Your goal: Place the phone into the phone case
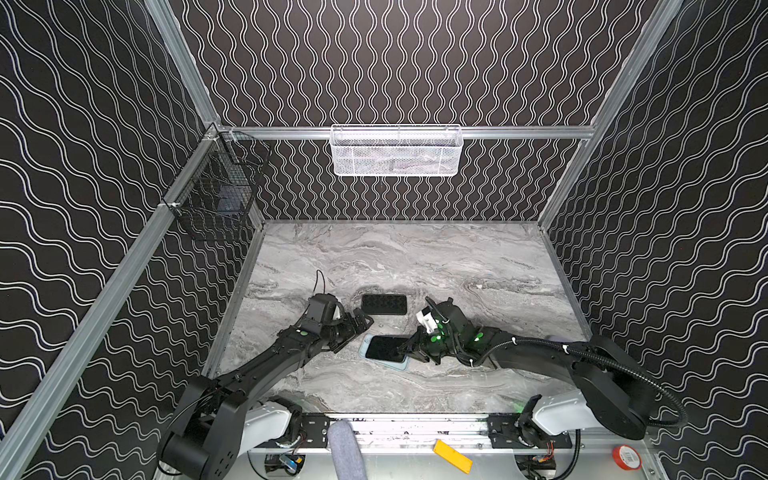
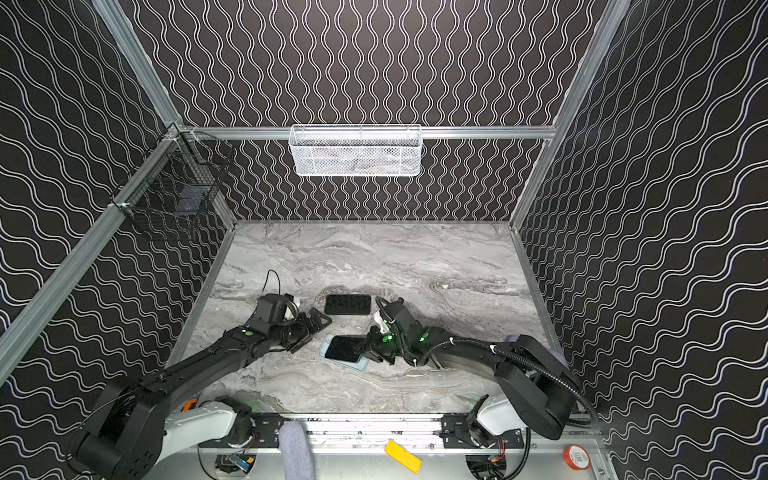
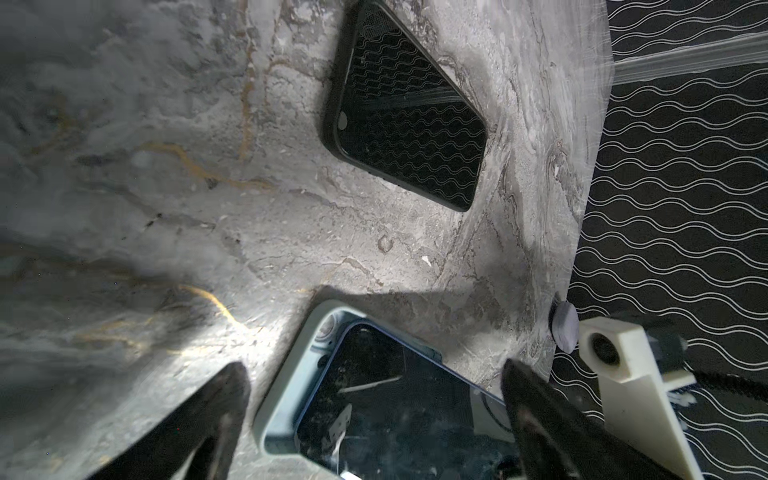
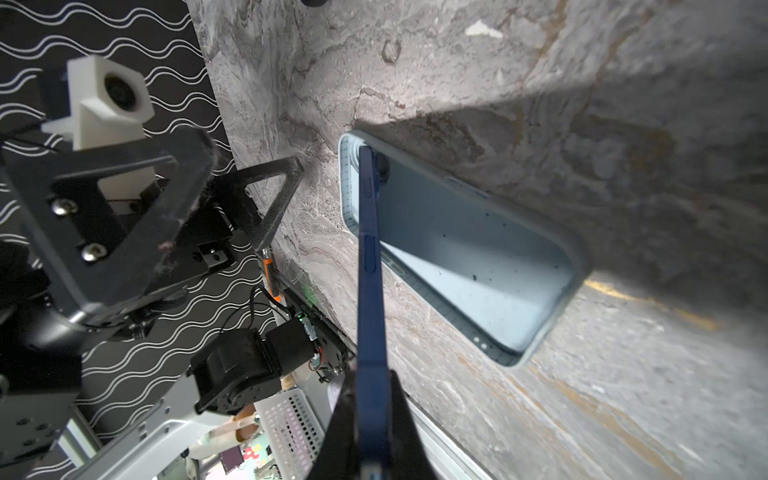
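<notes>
A dark blue phone [image 4: 368,249] is pinched at one end by my right gripper [image 4: 374,399], which is shut on it. The phone's far end sits in a corner of the light blue phone case [image 4: 478,270], by the camera cut-out. Its held end is raised, so it is tilted over the open case. In both top views the phone [image 1: 386,348] [image 2: 344,348] covers most of the case [image 1: 395,366] [image 2: 356,365], with the right gripper [image 1: 404,353] [image 2: 365,351] at its right end. My left gripper [image 1: 360,321] [image 2: 319,322] [image 3: 374,368] hangs open just left of the case, holding nothing.
A second, black phone [image 1: 384,304] [image 3: 407,124] lies flat on the marble table [image 1: 415,257] just behind both grippers. A white mesh basket [image 1: 397,151] hangs on the back wall and a black wire basket [image 1: 216,195] on the left wall.
</notes>
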### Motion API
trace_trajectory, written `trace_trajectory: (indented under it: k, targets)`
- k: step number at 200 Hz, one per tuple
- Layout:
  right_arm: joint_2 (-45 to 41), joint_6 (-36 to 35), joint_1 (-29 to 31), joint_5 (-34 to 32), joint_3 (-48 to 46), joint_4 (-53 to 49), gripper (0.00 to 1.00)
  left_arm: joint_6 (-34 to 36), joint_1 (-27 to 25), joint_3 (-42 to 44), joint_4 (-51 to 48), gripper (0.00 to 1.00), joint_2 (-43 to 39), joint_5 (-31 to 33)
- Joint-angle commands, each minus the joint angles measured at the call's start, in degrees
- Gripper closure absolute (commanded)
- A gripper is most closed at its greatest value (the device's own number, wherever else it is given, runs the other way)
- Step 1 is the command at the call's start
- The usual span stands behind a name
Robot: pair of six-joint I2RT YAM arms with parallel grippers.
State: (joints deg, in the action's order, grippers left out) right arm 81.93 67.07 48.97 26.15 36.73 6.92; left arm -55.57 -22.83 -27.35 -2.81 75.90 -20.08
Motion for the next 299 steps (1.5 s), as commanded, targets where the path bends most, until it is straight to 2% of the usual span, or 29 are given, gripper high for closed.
trace_trajectory:
  k: [1,45,101,185,211,235,256,277,299]
  targets:
    - [0.32,3.46,0.26,-1.19,0.18,-3.99,1.00,-0.93,0.15,0.08,2.29,0.01,-0.25,0.74]
    - [4.23,8.48,0.34,-0.38,-2.16,0.52,1.00,-0.81,0.15,0.41,4.08,0.01,1.52,-0.90]
    - [8.16,4.82,0.86,-3.48,3.74,-5.52,1.00,-0.68,0.15,0.90,5.87,0.01,2.80,-2.23]
    - [13.43,3.23,0.89,-3.27,5.88,-6.29,1.00,-2.05,0.15,3.42,8.16,0.01,2.43,-2.86]
    - [12.47,3.39,0.91,-4.24,5.08,-6.29,1.00,-0.68,0.68,1.12,3.11,0.01,-4.21,0.14]
    - [11.00,3.90,0.73,-4.62,3.05,-5.32,1.00,7.58,1.01,-6.76,-9.02,0.01,-10.05,8.12]
    - [10.87,3.64,0.76,-4.34,2.95,-4.96,1.00,13.32,2.05,-11.82,-17.86,0.01,-8.80,12.75]
    - [11.15,2.63,0.68,-4.18,3.86,-5.65,1.00,13.89,2.73,-11.88,-18.13,0.01,-2.08,8.40]
    - [10.84,2.03,0.60,-4.18,4.09,-6.06,1.00,11.66,2.75,-9.05,-11.23,0.01,6.16,0.43]
